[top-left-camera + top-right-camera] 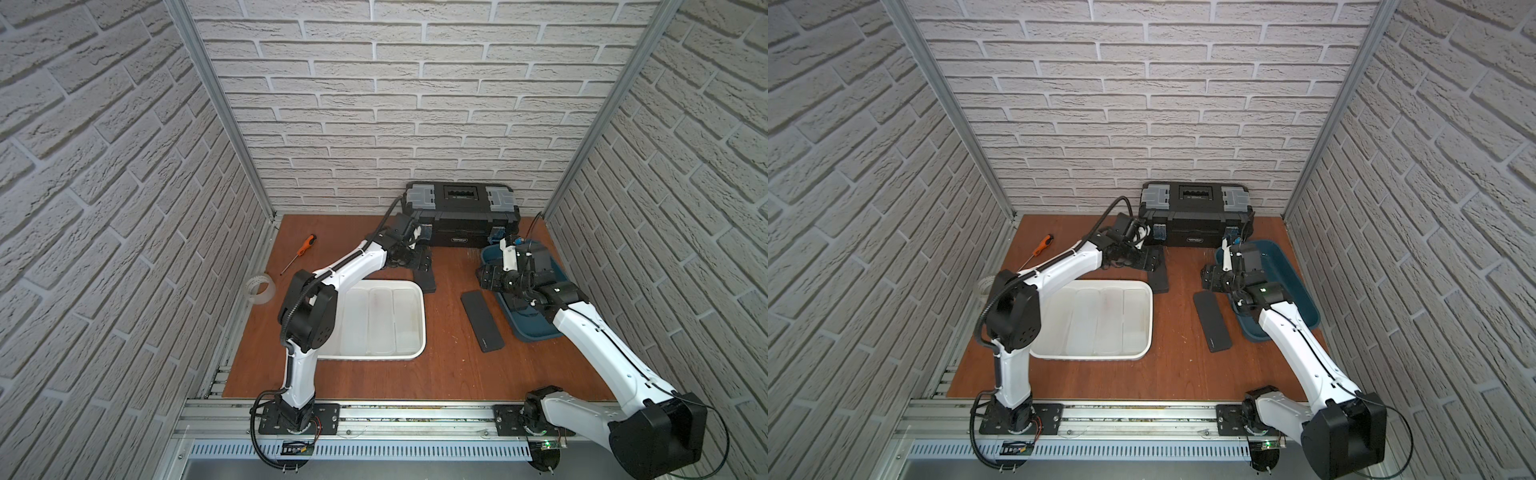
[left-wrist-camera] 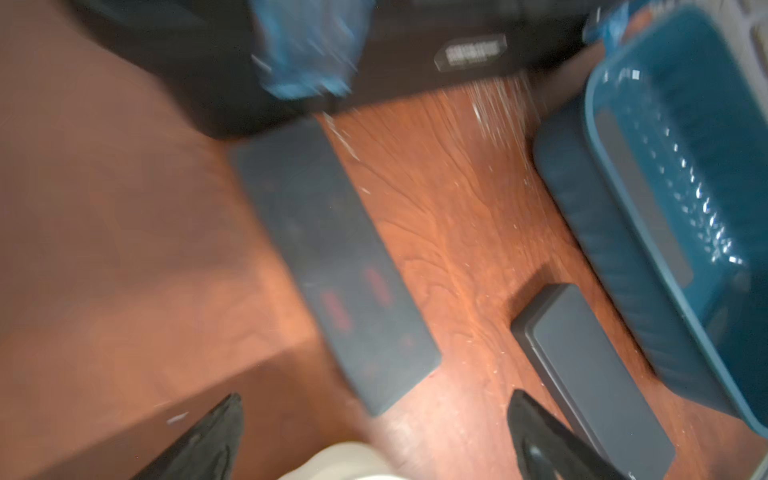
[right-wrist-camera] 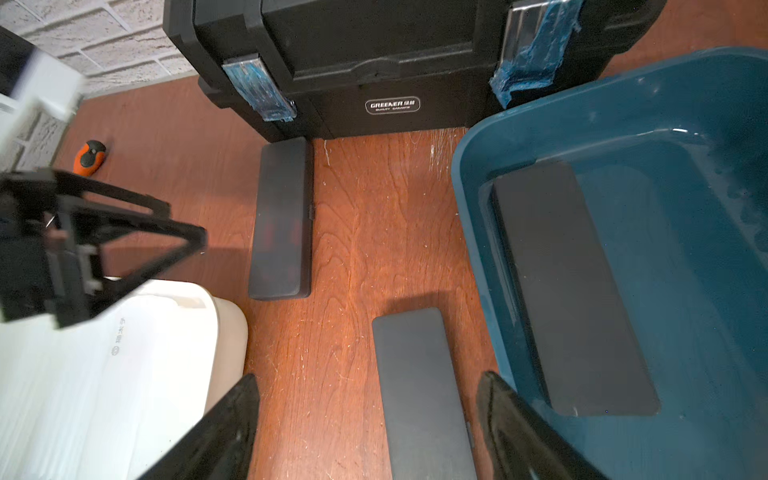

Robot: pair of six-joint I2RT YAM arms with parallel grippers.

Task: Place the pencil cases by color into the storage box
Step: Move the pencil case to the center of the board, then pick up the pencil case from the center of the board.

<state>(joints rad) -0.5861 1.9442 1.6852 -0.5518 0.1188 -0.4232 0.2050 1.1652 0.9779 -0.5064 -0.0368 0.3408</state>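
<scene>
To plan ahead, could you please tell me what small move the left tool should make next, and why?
Probably move the left tool away to the left, clear of the black case by the toolbox, so the right arm can come to it: its jaws stand open and empty, and that case lies outside the blue tray.

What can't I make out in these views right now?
- Left wrist view: motion blur; red marks on the black case by the toolbox are unreadable.
- Both top views: the right arm covers much of the blue bin, hiding its contents.
- Both top views: the left arm covers part of the white tray; case count unsure.
</scene>
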